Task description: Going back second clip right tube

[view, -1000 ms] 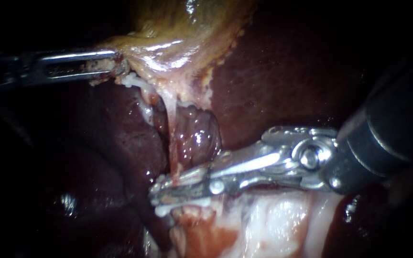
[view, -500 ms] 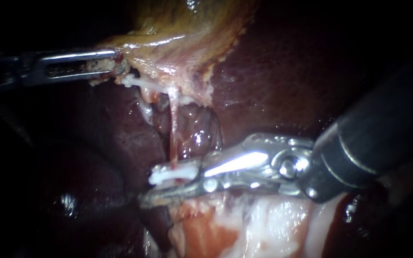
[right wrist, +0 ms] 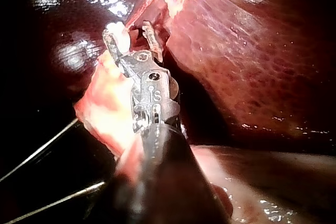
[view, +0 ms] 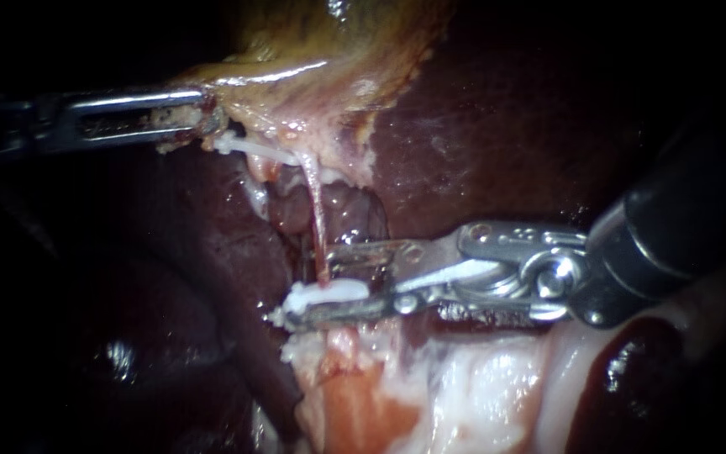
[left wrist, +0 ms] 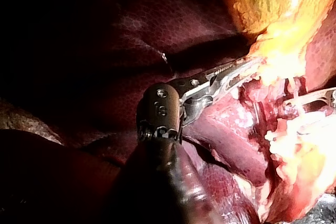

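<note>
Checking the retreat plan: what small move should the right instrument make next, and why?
Probably ease the silver-jawed right instrument straight back along its shaft, jaws kept open: the small white clip sits on the thin pale-pink tube between those open jaws, so sideways motion might drag it.

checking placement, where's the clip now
Endoscope view, lower centre: the clip sits on the tube, between the right instrument's open jaws, against the lower one.

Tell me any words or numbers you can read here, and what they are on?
Left instrument: tiny marks stamped on its wrist joint, too blurred to read.
Right instrument: tiny marks stamped on its metal joint, too small to read.
Liver, gallbladder, clip: no writing.
</note>
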Robot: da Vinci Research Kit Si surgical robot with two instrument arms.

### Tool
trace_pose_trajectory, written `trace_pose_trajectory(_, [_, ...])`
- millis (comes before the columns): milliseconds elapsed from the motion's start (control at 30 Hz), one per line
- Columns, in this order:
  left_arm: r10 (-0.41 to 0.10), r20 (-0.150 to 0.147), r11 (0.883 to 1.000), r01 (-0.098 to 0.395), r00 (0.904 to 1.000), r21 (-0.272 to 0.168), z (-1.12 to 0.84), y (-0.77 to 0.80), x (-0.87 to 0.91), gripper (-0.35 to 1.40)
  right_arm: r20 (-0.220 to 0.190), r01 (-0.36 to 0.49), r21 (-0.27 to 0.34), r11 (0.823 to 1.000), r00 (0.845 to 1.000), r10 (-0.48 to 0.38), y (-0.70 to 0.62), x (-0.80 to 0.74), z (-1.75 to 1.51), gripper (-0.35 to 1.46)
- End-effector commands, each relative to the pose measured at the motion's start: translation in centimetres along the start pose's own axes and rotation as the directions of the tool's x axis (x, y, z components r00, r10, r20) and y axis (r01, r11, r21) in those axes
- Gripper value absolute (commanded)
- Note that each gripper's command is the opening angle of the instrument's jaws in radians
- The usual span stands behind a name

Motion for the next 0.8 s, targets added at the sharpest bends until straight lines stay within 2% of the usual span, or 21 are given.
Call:
trace_pose_trajectory(33, [0.000,0.000,1.000,0.000,1.0000,0.000,-0.01,0.00,0.00,-0.35,0.001,0.025,0.004,1.000,1.000,-0.025,0.00,0.01,-0.08,0.49])
trace_pose_trajectory(100, [0.000,0.000,1.000,0.000,1.0000,0.000,-0.02,0.00,0.00,-0.35,0.005,0.070,0.031,0.997,0.998,-0.070,-0.02,0.02,-0.26,0.50])
trace_pose_trajectory(267, [0.000,0.001,1.000,0.000,1.0000,-0.001,-0.03,0.00,0.00,-0.35,0.001,0.166,0.054,0.985,0.986,-0.166,0.00,0.07,-0.75,0.50])
trace_pose_trajectory(400, [0.000,0.000,1.000,0.000,1.0000,0.000,-0.02,0.00,0.00,-0.35,-0.007,0.208,0.048,0.977,0.978,-0.208,0.04,0.05,-1.08,0.50])
trace_pose_trajectory(633, [0.001,-0.001,1.000,-0.001,1.0000,0.002,0.03,0.00,-0.01,-0.35,-0.010,0.226,0.043,0.973,0.974,-0.225,0.09,0.00,-1.29,0.50])
trace_pose_trajectory(800, [0.006,-0.005,1.000,-0.006,1.0000,0.005,0.15,-0.01,-0.09,-0.35,-0.010,0.226,0.040,0.973,0.974,-0.226,0.08,-0.01,-1.31,0.50])
